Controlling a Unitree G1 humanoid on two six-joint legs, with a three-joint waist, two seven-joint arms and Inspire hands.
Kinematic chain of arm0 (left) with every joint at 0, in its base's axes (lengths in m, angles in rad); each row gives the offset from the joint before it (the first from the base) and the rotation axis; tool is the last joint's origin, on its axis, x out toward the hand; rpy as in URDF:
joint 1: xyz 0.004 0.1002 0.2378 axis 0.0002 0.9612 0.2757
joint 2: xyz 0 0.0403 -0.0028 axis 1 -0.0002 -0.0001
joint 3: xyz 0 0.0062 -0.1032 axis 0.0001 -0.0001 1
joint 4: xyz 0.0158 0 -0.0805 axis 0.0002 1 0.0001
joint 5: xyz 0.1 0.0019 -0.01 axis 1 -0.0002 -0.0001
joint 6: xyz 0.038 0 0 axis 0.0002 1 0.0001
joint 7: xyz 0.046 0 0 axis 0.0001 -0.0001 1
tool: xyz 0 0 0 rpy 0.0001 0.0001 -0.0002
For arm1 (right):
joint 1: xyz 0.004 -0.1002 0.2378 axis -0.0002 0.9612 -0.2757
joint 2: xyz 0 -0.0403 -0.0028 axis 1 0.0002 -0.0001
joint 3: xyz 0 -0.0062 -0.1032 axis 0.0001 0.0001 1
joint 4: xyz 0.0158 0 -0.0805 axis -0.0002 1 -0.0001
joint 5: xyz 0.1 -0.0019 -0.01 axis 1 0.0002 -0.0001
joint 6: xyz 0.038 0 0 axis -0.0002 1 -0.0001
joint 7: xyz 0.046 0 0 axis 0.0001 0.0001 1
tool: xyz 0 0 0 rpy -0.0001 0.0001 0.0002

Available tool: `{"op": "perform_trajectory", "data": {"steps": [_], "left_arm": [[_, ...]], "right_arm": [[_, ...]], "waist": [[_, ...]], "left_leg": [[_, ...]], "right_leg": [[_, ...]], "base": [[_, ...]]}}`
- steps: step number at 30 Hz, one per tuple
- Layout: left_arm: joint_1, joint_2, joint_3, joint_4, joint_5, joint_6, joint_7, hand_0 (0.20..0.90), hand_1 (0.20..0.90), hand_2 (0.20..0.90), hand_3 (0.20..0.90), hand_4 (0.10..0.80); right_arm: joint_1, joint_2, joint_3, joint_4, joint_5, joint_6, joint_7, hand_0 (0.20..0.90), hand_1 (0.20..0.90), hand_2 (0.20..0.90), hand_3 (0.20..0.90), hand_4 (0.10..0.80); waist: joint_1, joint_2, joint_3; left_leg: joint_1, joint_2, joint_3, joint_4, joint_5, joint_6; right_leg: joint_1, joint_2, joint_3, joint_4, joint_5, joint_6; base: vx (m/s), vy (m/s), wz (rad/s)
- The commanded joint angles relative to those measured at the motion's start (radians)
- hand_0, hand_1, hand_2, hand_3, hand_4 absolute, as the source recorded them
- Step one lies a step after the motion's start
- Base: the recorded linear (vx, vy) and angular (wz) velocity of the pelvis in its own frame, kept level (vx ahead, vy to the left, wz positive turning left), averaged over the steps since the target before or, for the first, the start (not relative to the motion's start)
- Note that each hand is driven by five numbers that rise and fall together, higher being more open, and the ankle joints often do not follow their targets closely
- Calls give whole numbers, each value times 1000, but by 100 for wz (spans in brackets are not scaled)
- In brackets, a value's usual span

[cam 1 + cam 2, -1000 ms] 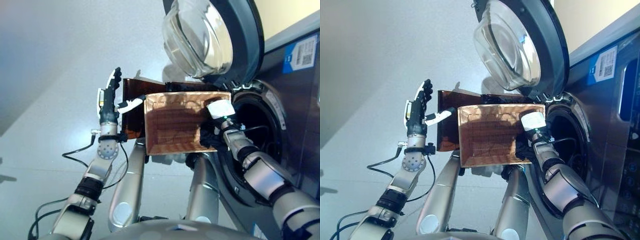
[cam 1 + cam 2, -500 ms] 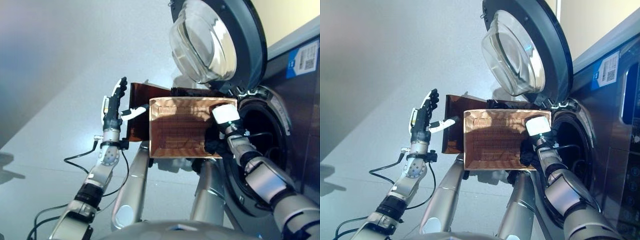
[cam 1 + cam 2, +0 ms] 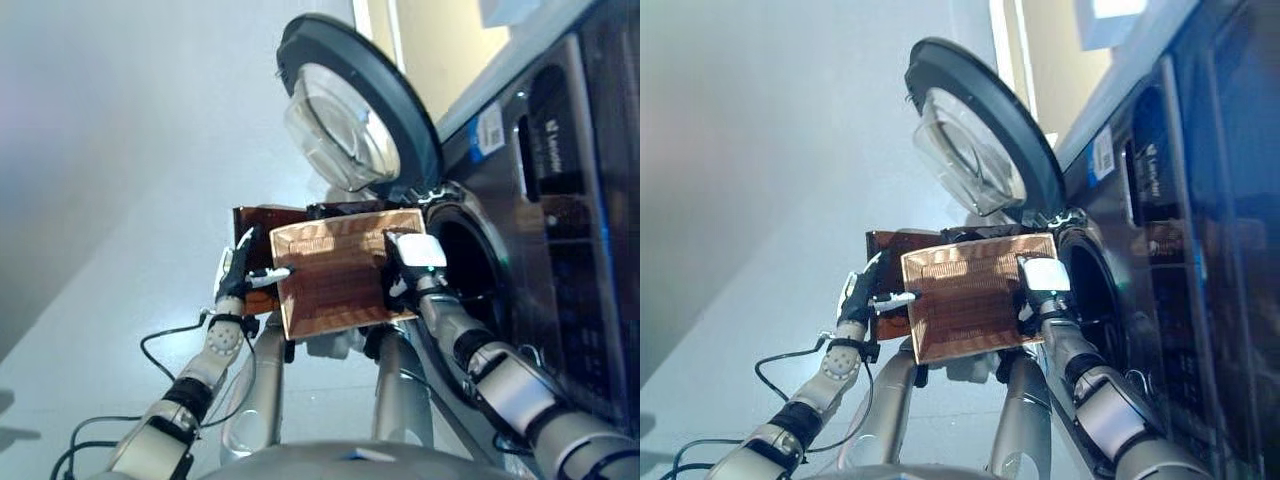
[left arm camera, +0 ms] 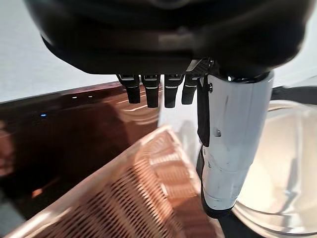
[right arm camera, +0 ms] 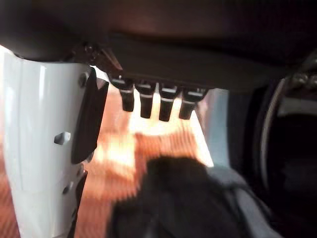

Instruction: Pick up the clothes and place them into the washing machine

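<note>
Bright from the upper right, soft focus throughout.
Glare on door (image 3: 345, 130) glass and basket (image 5: 148, 131) weave; drum (image 3: 465, 265) dark; wrist views blurred close up.

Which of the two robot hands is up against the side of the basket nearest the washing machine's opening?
The right hand, with the white thumb cover, at the orange basket's machine-side edge by the drum opening. The left hand is at the far side.

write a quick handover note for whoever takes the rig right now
Left hand: open, fingers straight, at the left edge of the copper-coloured woven basket.
Right hand: at the basket's right side by the drum opening; its grip cannot be told.
Washing machine door is open. The basket is resting before the opening; dark clothes show by the right hand.
Left: get the clothes into the drum.
</note>
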Motion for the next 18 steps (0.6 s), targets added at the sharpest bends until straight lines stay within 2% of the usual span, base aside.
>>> {"op": "perform_trajectory", "data": {"steps": [1, 10, 11, 12, 18], "left_arm": [[-37, 8, 60, -39, -33, -65, 60, 900, 900, 900, 900, 800], [-38, 21, 71, -143, -36, -80, 76, 900, 900, 900, 900, 800], [-46, 25, 75, -206, -37, -81, 84, 900, 900, 900, 900, 800], [-52, 32, 83, -267, -25, -82, 89, 900, 900, 900, 900, 800], [-70, 36, 97, -376, 1, -77, 99, 900, 900, 900, 900, 800]], "right_arm": [[-27, -76, 42, -11, -17, -3, -24, 900, 900, 900, 900, 800], [-92, -80, 125, 76, -96, 36, -21, 900, 900, 900, 900, 800], [-111, -76, 136, 117, -100, 57, -16, 900, 900, 900, 900, 800], [-128, -85, 137, 131, -105, 77, -28, 900, 900, 900, 900, 800], [-169, -112, 123, 174, -89, 102, -37, 900, 900, 900, 900, 800]], "waist": [[-12, 11, -10], [0, 12, 20], [8, 9, 23], [10, 4, 31], [11, 4, 39]], "left_leg": [[-22, 22, -18, -42, 41, -74], [-84, 20, -23, 0, 38, -79], [-111, 28, -36, 26, 10, -90], [-147, 34, -42, 53, 8, -94], [-259, 40, -59, 155, -21, -98]], "right_leg": [[15, 18, -7, -80, 76, 25], [-22, 18, -18, -64, 69, 16], [-44, 22, -16, -26, 26, 21], [-70, 25, -20, 4, 10, 16], [-168, 18, -21, 121, -37, 2]], "base": [[-29, 46, -14], [-15, -6, -1], [45, -117, 9], [44, -117, 13], [-40, -53, 14]]}}
